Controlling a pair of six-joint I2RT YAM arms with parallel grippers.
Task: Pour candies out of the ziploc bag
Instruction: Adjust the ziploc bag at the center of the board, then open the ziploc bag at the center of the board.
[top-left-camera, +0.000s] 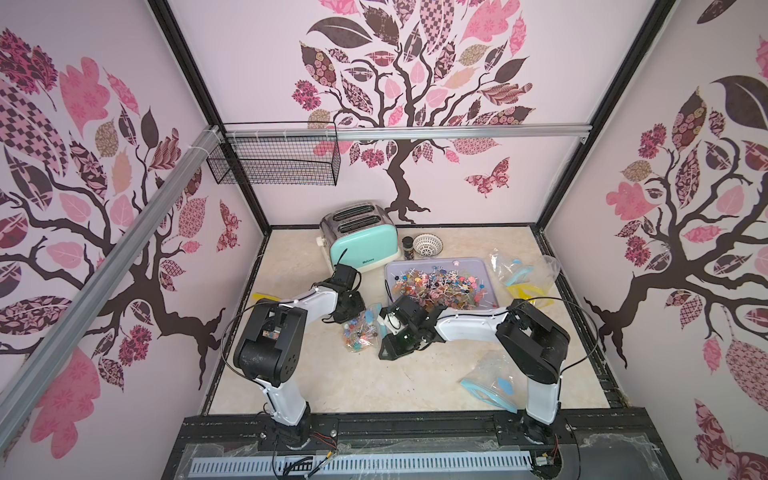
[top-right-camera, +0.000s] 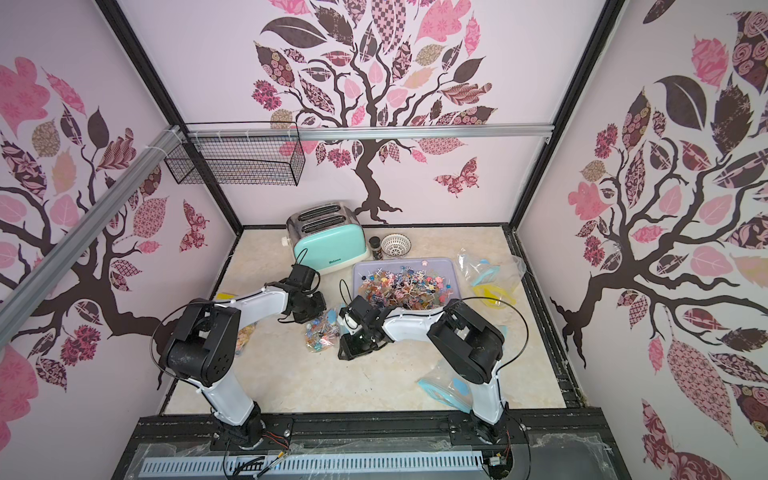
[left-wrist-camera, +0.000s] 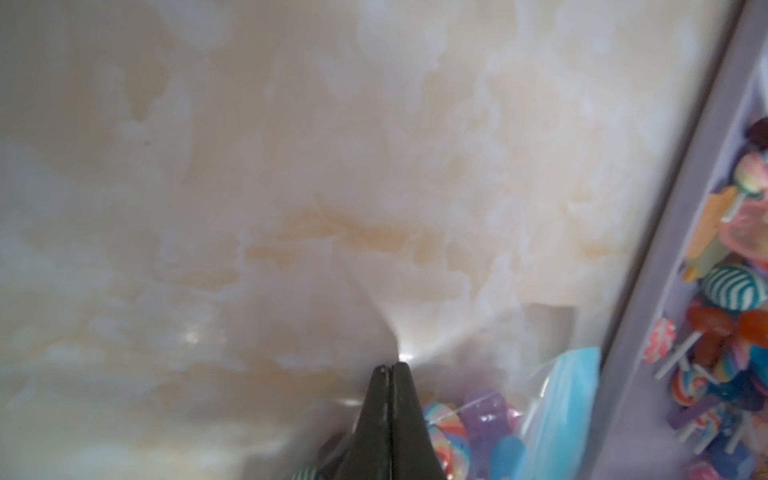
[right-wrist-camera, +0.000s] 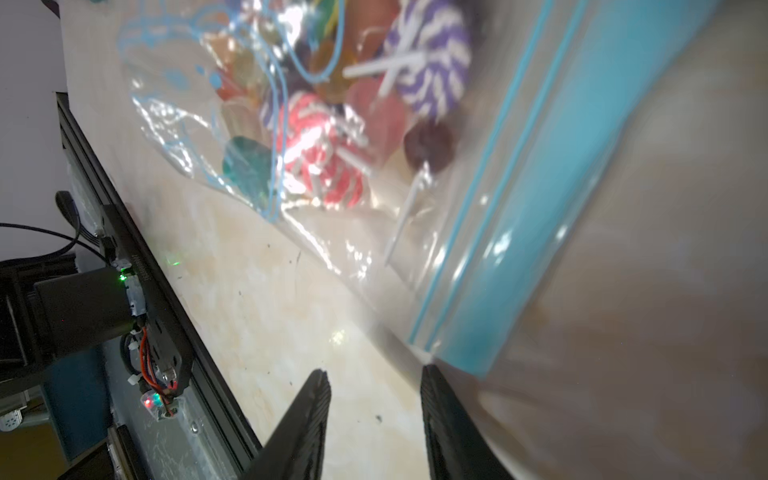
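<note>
My left pincer (left-wrist-camera: 390, 368) clamps the clear film of the ziploc bag (top-left-camera: 360, 333); my right pincer (right-wrist-camera: 374, 386) stands apart by its blue zip. The bag, candies (right-wrist-camera: 324, 162) inside, lies mid-bench beside the near left corner of the tray (top-left-camera: 478, 264).

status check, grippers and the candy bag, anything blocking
Left gripper shut, pinching film of the ziploc bag. Right gripper open at its blue zip corner. Bag on table beside the tray, candies inside. Nothing seen blocking.
</note>
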